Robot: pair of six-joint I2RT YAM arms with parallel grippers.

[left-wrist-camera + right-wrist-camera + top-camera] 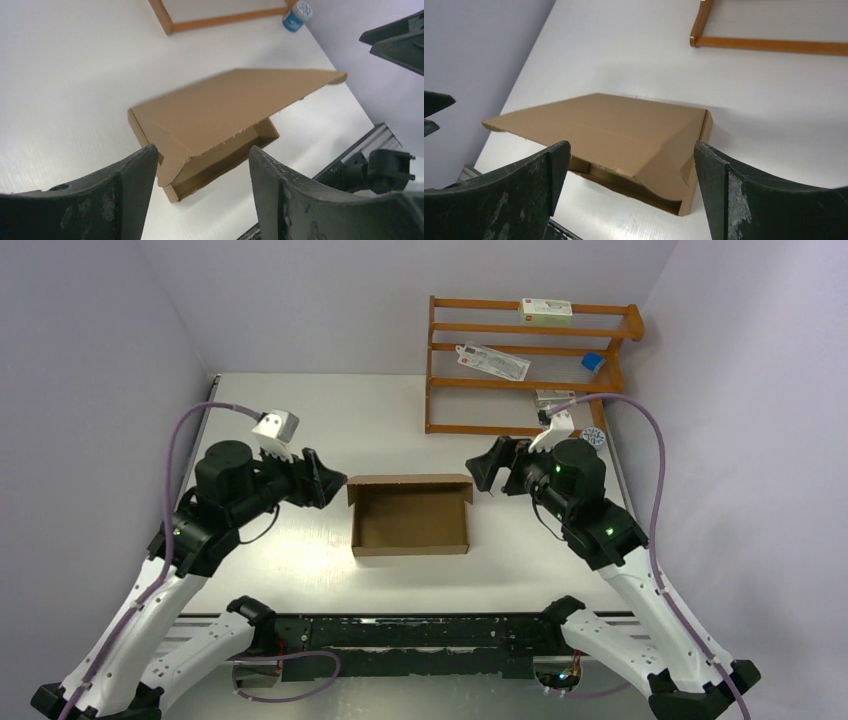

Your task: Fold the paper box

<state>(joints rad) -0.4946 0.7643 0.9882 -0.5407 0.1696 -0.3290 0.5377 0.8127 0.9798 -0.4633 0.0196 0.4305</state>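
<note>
The paper box (410, 518) is a plain brown shallow cardboard box in the middle of the table. Its lid is hinged at the far edge and stands partly raised, slanting over the tray, as the left wrist view (225, 105) and right wrist view (604, 125) show. My left gripper (325, 483) is open just left of the box, not touching it; the box shows between its jaws (202, 150). My right gripper (485, 472) is open just right of the box, also apart from it (631, 145). Both grippers are empty.
A wooden rack (530, 365) stands at the back right and holds small white printed cartons (545, 309) and a blue item (592, 362). A small blue-and-white jar (594, 437) sits by its right foot. A black rail (410, 630) runs along the near edge.
</note>
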